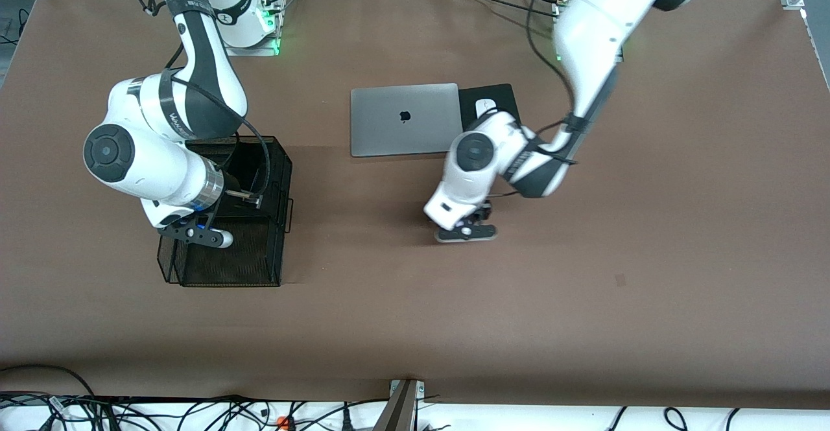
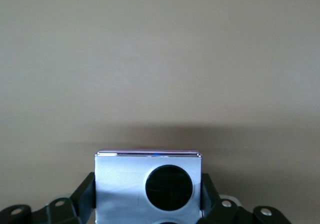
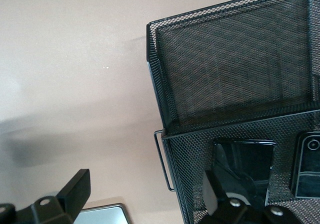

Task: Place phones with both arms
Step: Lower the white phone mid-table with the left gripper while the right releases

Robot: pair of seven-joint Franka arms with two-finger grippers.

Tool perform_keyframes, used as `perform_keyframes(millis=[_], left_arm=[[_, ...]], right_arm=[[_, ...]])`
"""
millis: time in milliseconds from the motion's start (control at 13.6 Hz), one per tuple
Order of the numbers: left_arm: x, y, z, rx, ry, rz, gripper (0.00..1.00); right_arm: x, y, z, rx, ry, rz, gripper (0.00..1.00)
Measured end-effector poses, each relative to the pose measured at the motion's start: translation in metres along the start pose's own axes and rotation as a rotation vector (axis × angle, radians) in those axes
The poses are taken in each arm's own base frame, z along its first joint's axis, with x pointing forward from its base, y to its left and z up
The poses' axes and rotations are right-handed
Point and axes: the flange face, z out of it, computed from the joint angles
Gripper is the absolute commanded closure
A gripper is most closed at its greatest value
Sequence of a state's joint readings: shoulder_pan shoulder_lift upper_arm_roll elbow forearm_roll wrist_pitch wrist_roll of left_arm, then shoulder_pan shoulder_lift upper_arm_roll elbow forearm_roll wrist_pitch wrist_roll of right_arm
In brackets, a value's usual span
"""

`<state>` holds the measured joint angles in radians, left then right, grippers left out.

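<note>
Front view shows us a big brown tabletop (image 1: 648,256) with two white robot arms reaching over it. The left gripper (image 1: 468,229) is low over the bare middle of the tabletop, a bit nearer to the front camera than the silver laptop (image 1: 405,120). In the left wrist view we see its jaws closed on the two sides of the lavender flip phone (image 2: 148,189), with one round black lens facing us. The phone is held flat and level, with plain tabletop all around it. We cannot tell if the phone touches the tabletop.

The right gripper (image 1: 194,231) hangs over the black mesh basket (image 1: 275,249), which sits toward the right arm's end of the tabletop. Its jaws are spread wide and hold nothing. In the right wrist view we see the basket has two parts. One part shows only its mesh floor. In the other part lie two dark phones side by side: the black flip phone (image 3: 247,159) and the slab phone (image 3: 307,164). One black finger of the right gripper is above that part.

The laptop is shut and lies flat. Beside it, toward the left arm's end, is a black mouse pad (image 1: 499,94) with a white mouse (image 1: 486,106) on it. The left arm covers part of the pad.
</note>
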<state>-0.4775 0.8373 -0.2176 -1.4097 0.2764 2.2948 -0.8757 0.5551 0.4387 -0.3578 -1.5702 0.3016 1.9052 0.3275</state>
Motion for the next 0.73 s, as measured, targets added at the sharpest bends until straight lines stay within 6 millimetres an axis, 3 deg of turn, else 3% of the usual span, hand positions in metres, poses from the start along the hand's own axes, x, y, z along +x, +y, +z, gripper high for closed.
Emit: perform_keyframes(millis=[147, 294, 661, 734], left_arm=[[-0.013, 0.026, 0.018, 0.037, 0.037, 0.029, 1.0], [-0.019, 0.04, 0.028, 0.044, 0.051, 0.047, 1.0], [-0.019, 0.04, 0.046, 0.054, 0.043, 0.047, 1.0], [-0.02, 0.041, 0.049, 0.054, 0.042, 0.042, 0.96]], right_arm=[[0.0, 0.0, -0.001, 0.001, 0.0, 0.001, 0.01], [0.0, 0.0, -0.001, 0.0, 0.0, 0.002, 0.01], [0.0, 0.0, -0.001, 0.0, -0.001, 0.004, 0.01], [0.0, 0.0, -0.001, 0.0, -0.001, 0.004, 0.01]])
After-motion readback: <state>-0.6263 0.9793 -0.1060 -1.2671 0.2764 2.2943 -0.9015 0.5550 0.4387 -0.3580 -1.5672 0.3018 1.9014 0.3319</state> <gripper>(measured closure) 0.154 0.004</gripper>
